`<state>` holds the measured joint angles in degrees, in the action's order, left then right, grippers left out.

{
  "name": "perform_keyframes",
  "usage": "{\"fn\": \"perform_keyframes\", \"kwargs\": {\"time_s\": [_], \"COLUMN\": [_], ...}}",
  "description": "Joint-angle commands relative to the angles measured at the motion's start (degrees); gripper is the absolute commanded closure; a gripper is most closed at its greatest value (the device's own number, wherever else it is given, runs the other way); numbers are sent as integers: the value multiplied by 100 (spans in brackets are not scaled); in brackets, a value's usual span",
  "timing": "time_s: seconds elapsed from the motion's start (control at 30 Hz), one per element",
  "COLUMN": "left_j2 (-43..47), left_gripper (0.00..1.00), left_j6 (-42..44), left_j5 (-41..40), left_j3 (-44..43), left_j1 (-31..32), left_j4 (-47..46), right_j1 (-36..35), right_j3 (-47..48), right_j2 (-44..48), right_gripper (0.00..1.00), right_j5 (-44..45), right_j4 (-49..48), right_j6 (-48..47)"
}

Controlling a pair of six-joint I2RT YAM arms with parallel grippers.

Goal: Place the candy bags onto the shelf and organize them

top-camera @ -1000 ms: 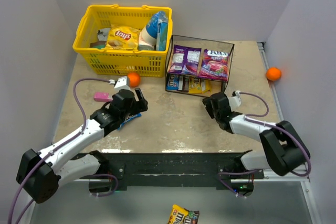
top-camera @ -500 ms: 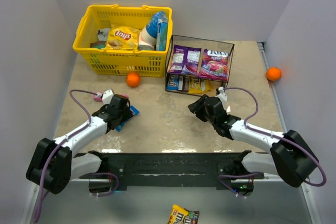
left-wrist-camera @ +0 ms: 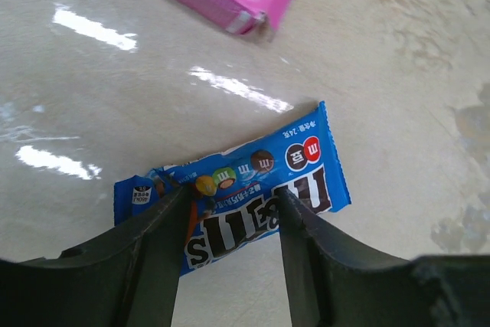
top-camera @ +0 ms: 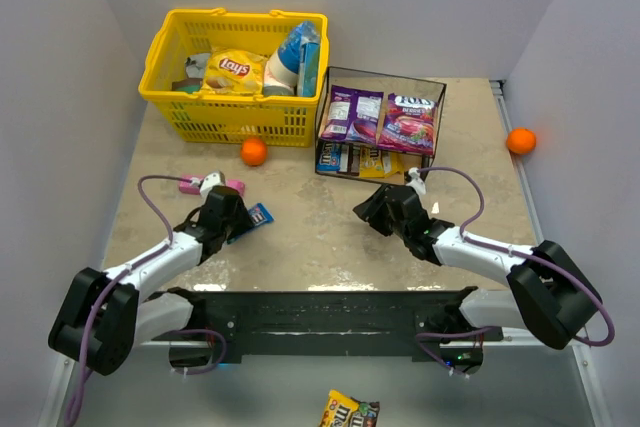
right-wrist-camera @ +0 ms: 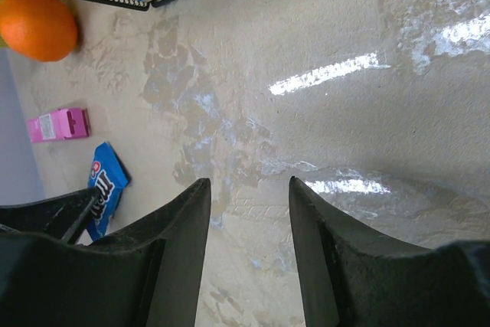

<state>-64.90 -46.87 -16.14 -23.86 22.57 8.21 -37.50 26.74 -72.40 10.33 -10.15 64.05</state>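
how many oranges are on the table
2: one orange just in front of the yellow basket, another orange at the table's far right edge. The basket's contents might hide more.

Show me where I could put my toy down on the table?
Bare tabletop lies between the left gripper and right gripper, in front of the shelf, and between the shelf and the right-hand orange. Crowded: by the basket, pink pack and blue packet.
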Motion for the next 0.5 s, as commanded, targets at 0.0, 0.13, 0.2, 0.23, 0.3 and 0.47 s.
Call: {"fn": "perform_keyframes", "kwargs": {"time_s": [0.0, 0.13, 0.2, 0.23, 0.3, 0.47], "left_j2": [-22, 48, 13, -31, -232, -506], "left_gripper": [48, 48, 48, 47, 47, 47], "left_j6": [766, 943, 1057, 1205, 1312, 1523], "left_j5": [1744, 2027, 2194, 2490, 2738, 2608], "left_j3": [303, 259, 215, 197, 136, -171], "left_j1": [186, 748, 1116, 1205, 1468, 1795], "left_j4": [-733, -1145, -1268, -1460, -1637, -1586], "right_j1": [-21, -12, -21, -12, -21, -12], "right_j3": [94, 235, 331, 366, 445, 525], "right_j2": [112, 60, -89, -160, -379, -845], "right_gripper": [51, 50, 50, 49, 49, 47], "right_j5": [-127, -320, -565, -654, -969, -1734], "right_j4": [-66, -22, -13, -30, -109, -530], "right_j6": [-121, -401, -612, -674, -876, -1228]}}
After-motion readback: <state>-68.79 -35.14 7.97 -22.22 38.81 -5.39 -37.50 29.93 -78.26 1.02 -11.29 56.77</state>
